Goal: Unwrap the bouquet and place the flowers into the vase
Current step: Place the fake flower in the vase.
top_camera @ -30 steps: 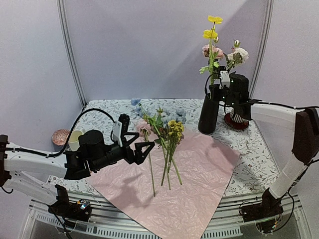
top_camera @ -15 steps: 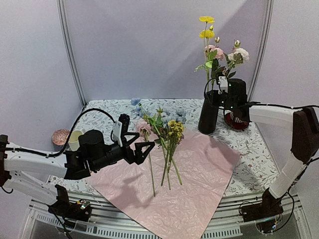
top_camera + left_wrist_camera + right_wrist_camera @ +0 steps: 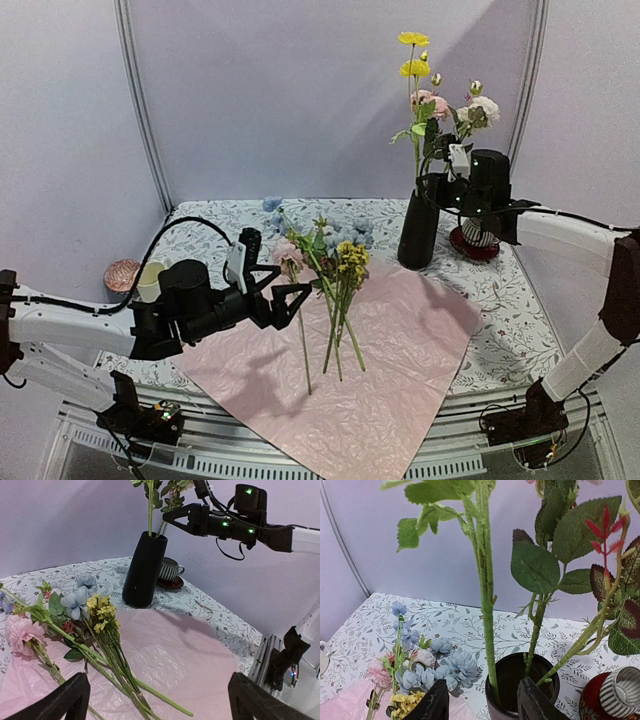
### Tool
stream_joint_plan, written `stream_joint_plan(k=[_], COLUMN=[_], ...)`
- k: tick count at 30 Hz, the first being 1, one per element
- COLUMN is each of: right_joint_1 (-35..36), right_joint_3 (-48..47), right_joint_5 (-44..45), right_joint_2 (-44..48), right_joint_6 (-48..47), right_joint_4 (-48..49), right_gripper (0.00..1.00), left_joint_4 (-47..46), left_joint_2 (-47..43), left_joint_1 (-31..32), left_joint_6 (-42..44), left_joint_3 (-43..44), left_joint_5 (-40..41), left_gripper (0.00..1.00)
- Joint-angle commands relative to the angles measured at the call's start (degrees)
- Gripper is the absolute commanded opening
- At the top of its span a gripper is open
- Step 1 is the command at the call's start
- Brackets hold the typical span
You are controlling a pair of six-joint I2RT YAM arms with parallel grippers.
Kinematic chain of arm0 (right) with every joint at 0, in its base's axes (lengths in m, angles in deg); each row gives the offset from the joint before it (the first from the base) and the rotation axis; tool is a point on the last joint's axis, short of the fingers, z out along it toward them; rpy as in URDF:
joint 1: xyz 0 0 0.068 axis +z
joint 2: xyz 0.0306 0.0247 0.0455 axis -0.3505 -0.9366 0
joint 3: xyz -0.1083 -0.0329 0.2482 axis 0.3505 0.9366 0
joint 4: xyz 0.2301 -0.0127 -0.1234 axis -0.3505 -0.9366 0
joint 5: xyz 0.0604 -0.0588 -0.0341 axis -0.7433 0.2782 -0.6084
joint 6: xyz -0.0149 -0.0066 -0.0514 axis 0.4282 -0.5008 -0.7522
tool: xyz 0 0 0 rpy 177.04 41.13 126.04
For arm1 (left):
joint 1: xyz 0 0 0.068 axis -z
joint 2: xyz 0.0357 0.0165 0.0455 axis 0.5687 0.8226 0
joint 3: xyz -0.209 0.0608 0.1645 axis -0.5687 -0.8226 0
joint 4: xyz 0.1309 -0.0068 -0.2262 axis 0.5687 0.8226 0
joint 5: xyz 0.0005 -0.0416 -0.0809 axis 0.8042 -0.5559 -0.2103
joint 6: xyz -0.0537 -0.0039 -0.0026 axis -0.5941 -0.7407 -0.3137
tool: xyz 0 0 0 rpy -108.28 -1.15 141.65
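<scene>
My right gripper (image 3: 436,184) hangs beside the mouth of the vase (image 3: 419,230), which stands right of the middle of the table (image 3: 520,320). From above I cannot read its fingers. My right wrist view shows them parted at the near rim of the vase (image 3: 506,672), pinching nothing, with one thick stem between them untouched. There I count three stems entering the vase. Only the top view shows their blooms: two yellow, one pink, one cream. My left gripper (image 3: 280,270) is spread wide above the pink wrapping paper (image 3: 390,370), which lies open and flat. The other flowers (image 3: 335,270) lie on it, too bunched to count. My left wrist view alone shows the handle of the one ribbed cup (image 3: 170,570) behind the vase (image 3: 144,570).
</scene>
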Motion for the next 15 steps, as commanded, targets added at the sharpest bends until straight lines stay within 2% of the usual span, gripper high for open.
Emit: stream_joint_plan(k=[1,11,13,14,15], right_joint_1=[0.07,0.11,0.06,0.10,0.18], right_joint_3=[0.22,1.84,2.56,2.93,3.54], right_joint_5=[-3.26,-10.93,-13.53,-14.63,-15.78], right_joint_2=[2.99,8.46,9.68,10.38,11.18], right_joint_6=[0.79,2.67,2.98,3.16,3.46], right_joint_4=[-3.22,-8.07,-9.11,-9.55,-9.73], right_gripper=[0.51,0.64,0.69,0.75,0.84], left_joint_4=[0.70,2.13,2.29,2.28,2.21], left_joint_2=[0.78,1.92,2.36,2.72,3.07], left_joint_1=[-0.73,-0.91,-1.10,-1.26,-1.38], left_joint_6=[-0.63,-2.13,-3.72,-4.60,-5.59], left_joint_3=[1.57,2.69,2.82,2.85,2.96], left_joint_5=[0.21,1.52,1.88,1.85,1.66], left_gripper=[0.98,0.98,0.98,0.98,0.98])
